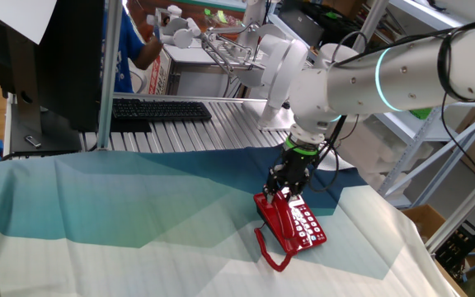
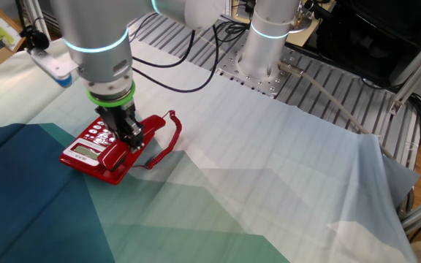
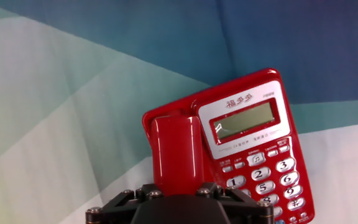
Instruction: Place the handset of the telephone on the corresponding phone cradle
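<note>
In one fixed view the hand (image 1: 285,186) sits low and right of centre, pointing straight down onto the telephone (image 1: 293,223), which rests on the blue-and-white cloth (image 1: 138,214) covering the bench (image 1: 221,124). The handset (image 1: 272,208) runs along the left strip of the red base, in the phone cradle (image 1: 269,216), with the white buttons (image 1: 308,224) to its right. The red coiled cord (image 1: 272,254) loops off the near end of the phone onto the cloth. A black keyboard (image 1: 159,110) lies in the upper left of the frame, well apart from the phone.

In the other fixed view the hand (image 2: 129,131) stands at left of centre, its fingers down on either side of the handset (image 2: 126,146), which lies along the right side of the telephone (image 2: 101,150). The cord (image 2: 165,139) curls away to the right.

The hand view shows the handset (image 3: 176,155) running up from the hand's black body at the bottom edge, seated beside the display (image 3: 244,120) and number keys (image 3: 269,177). The fingertips themselves are hidden, so I cannot tell how wide the hand stands or whether it is gripping the handset.
</note>
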### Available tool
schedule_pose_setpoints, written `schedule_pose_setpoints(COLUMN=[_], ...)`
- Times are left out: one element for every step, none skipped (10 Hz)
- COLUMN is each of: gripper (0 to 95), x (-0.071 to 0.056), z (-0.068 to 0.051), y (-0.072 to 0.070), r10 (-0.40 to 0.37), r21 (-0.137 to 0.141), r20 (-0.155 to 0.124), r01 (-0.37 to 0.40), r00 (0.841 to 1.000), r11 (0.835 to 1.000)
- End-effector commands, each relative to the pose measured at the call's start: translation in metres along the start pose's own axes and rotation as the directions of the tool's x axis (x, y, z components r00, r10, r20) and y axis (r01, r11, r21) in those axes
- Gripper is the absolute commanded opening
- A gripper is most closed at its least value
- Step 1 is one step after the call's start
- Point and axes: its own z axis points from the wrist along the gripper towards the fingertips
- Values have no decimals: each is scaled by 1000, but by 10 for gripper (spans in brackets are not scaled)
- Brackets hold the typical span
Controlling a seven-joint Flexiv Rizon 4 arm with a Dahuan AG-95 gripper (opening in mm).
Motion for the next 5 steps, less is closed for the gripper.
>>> schedule_pose_setpoints(gripper=[0, 0, 0, 0, 0], x=[3, 3, 3, 3, 3], z=[-1, -1, -1, -1, -1], y=[-1, -1, -1, -1, -1], r10=[-22, -41, -85, -129, -162], r21=[-10, -9, 1, 11, 14], r20=[1, 1, 10, 18, 23], r01=[22, 41, 85, 129, 162], r00=[1000, 999, 996, 991, 987], r11=[1000, 999, 996, 992, 987])
